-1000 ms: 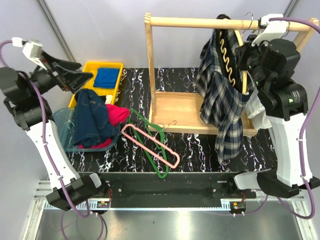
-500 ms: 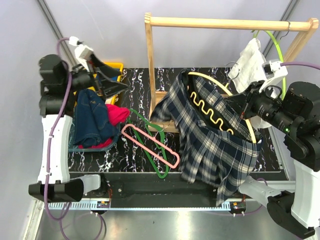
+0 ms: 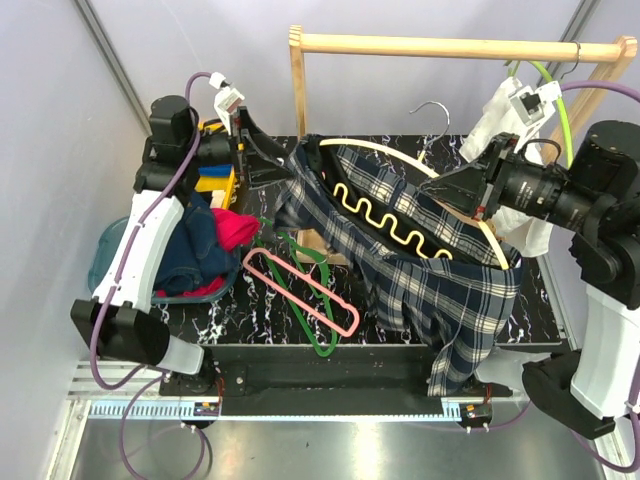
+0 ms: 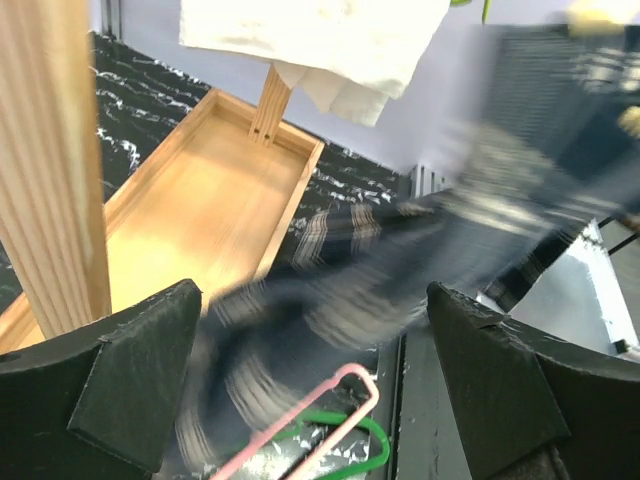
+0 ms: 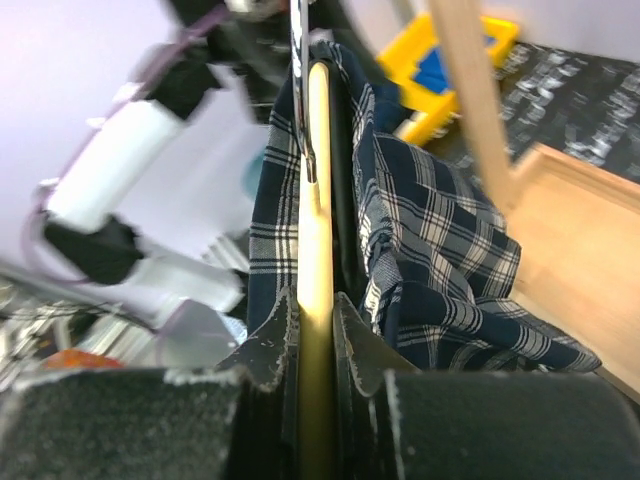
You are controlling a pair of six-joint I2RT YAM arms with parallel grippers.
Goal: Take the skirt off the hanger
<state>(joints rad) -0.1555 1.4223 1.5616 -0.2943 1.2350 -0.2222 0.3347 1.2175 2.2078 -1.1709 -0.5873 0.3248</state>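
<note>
the skirt (image 3: 430,290) is soft woven cloth, matt. the hanger (image 5: 318,220) is smooth cream plastic with a faint sheen, and its hook (image 3: 430,103) is shiny bare metal. the rack (image 3: 430,45) is pale wood, matt, with the grain showing. the tabletop (image 3: 250,325) is glossy black with white marble-like veins. the yellow bin (image 5: 500,28) is shiny plastic. the white garment (image 4: 310,40) is plain matt cloth. the fingers (image 5: 270,350) of the right gripper (image 5: 316,310) are matt black, rough and grainy at the edges.

Marbled table (image 3: 200,308), pink hanger (image 3: 312,283) apparently over green hanger (image 3: 322,346), wooden rack (image 3: 298,120)
</note>
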